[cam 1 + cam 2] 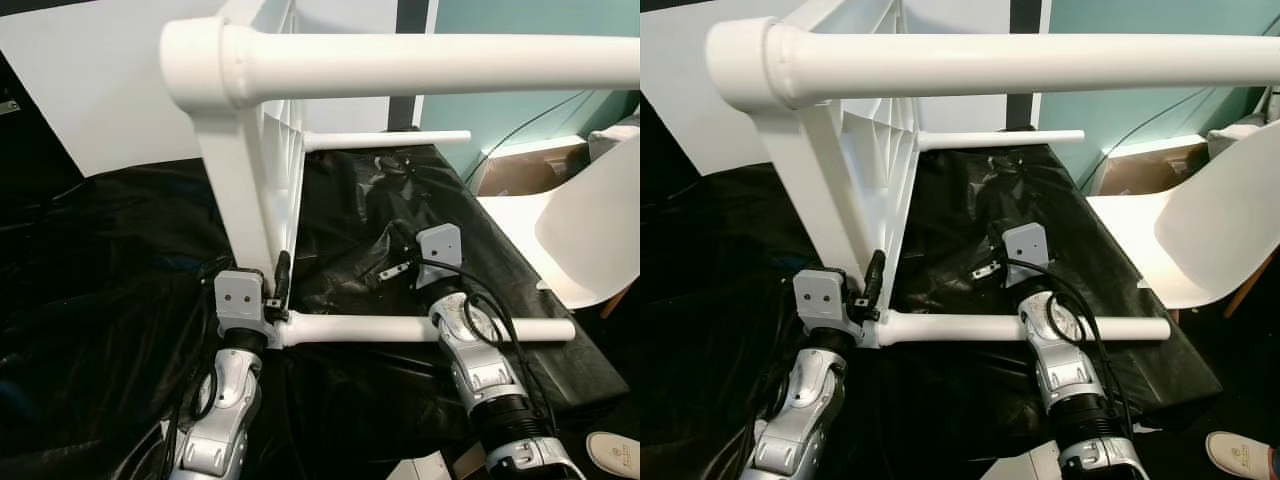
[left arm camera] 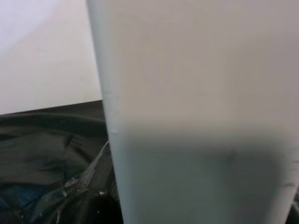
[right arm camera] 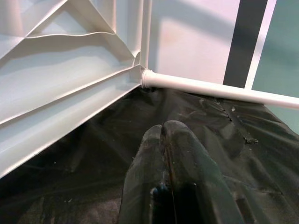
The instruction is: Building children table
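On black sheeting you see: white tabletop on edge, left gripper pinching it; right gripper pressed together, empty.

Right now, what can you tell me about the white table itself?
The table looks like white moulded plastic and stands tipped on its edge on the black sheet, its ribbed underside facing the robot's right. Three round legs show, sticking out sideways: one high and near, one far, one low. The left gripper sits against the tabletop's lower corner; the right gripper, fingers together, is over the sheet.
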